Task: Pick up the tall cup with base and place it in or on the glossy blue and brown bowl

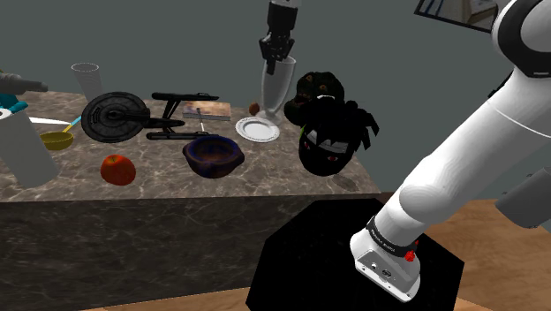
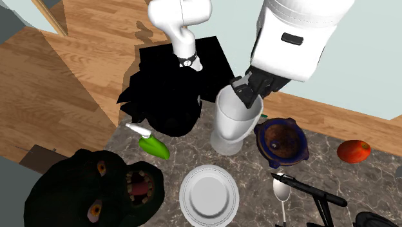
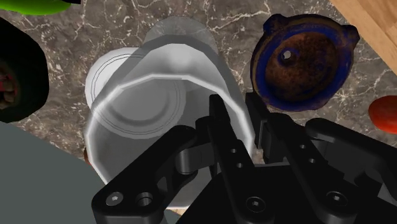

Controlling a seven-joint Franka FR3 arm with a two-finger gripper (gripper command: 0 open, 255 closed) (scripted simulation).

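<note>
Dim, flat renders (hard black shadows), no blur

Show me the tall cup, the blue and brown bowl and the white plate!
tall cup (image 2: 229,132), second exterior view, on its pale side wall below the rim.
blue and brown bowl (image 3: 305,70), wrist view, on its brown inside.
white plate (image 2: 209,195), second exterior view, on its flat middle.

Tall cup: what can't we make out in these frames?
Base of the tall cup: on the table or lifted, cannot tell; too small in the shoulder view, blurred through its wall in the wrist view.
Small brown thing beside the cup, shoulder view: too small to name.
Green thing and red fruit, wrist view: each cut off by an edge.
</note>
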